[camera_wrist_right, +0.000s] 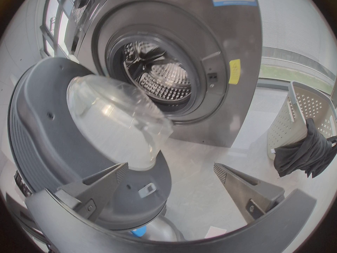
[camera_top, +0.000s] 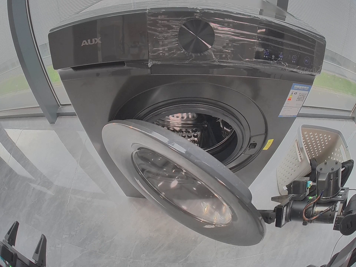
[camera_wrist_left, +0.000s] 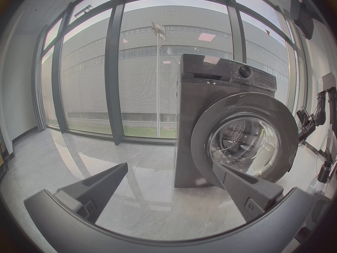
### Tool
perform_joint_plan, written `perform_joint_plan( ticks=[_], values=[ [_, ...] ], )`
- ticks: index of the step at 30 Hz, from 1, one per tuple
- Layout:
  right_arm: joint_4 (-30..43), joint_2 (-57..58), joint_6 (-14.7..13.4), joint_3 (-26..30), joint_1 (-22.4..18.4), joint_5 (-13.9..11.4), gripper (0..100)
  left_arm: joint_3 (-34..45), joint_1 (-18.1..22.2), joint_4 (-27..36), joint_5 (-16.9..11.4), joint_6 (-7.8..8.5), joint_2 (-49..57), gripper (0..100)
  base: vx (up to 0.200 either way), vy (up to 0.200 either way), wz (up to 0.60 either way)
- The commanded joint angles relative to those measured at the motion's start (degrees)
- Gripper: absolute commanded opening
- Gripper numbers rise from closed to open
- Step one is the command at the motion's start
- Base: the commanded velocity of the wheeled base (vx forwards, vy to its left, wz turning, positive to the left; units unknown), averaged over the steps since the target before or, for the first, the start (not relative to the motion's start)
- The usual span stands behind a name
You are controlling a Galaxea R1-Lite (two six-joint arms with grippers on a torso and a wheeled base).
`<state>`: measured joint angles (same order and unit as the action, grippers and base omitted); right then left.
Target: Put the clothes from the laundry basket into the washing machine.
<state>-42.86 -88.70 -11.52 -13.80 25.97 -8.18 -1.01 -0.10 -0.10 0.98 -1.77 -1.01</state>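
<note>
Washing machine [camera_top: 111, 89] door [camera_top: 185, 182] open; dark clothes [camera_wrist_right: 307, 155] draped over white laundry basket [camera_wrist_right: 298, 113].

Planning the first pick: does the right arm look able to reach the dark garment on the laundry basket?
Probably yes: the right gripper is open and empty, the dark garment hangs over the rim of the laundry basket on that arm's side, with bare floor between. The open door stands clear.

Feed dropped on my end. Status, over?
Left end effector open, empty; right end effector open, empty. Dark clothes draped over basket rim, not loaded. Door wide open, close to right end effector.
</note>
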Motion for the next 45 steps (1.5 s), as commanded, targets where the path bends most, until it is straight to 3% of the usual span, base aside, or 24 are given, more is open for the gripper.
perform_joint_plan(
  ticks=[1, 6, 9, 13, 18, 23, 30, 31, 37, 45],
  values=[
    [-0.2, 0.19, -0.08, 2.29, 4.09, -0.08, 100, 0.84, 0.01, -0.08, -0.01, 0.01, 0.75, 100, 0.0, 0.0, 0.0],
    [-0.2, 1.86, -0.78, 3.08, 10.77, 0.01, 100, 0.84, 0.01, 0.01, -0.01, 0.01, 0.75, 100, 0.0, 0.0, 0.0],
    [-0.29, 2.48, -0.78, 3.08, 12.27, 0.27, 100, 0.84, 0.01, 0.01, -0.01, 0.01, 0.75, 100, 0.0, 0.0, 0.0],
    [-0.38, 2.13, -1.14, 1.32, 10.33, 0.53, 100, 0.84, 0.01, -0.08, -0.01, 0.01, 0.75, 100, 0.0, 0.0, 0.0],
    [-0.29, -2.36, -2.72, -3.25, 3.39, 3.52, 100, 0.84, 0.01, -0.08, -0.01, 0.01, 0.75, 100, 0.0, 0.0, 0.0],
    [-0.56, -7.63, -2.89, -5.8, 1.37, 3.52, 100, 0.84, 0.01, 0.01, -0.01, 0.19, 0.75, 100, -0.08, 0.0, 0.0],
    [-5.39, -14.13, -2.72, -7.38, 0.84, 3.7, 100, 0.84, 0.01, -0.08, 0.08, 0.19, 0.75, 100, -0.2, 0.0, 0.0],
    [-8.99, -18.26, -2.45, -7.73, 0.84, 4.05, 100, 0.84, 0.01, -0.08, -0.01, 0.19, 0.75, 100, 0.0, 0.0, 0.0],
    [-13.56, -23.19, -1.84, -7.82, 1.81, 5.02, 100, 0.84, 0.01, -0.08, 0.08, 0.19, 0.75, 100, 0.0, 0.0, 0.0],
    [-14.35, -23.45, -2.28, -8.17, 6.47, 4.93, 100, 0.84, 0.01, -0.08, 0.08, 0.19, 0.75, 100, 0.0, 0.0, 0.0]
  ],
)
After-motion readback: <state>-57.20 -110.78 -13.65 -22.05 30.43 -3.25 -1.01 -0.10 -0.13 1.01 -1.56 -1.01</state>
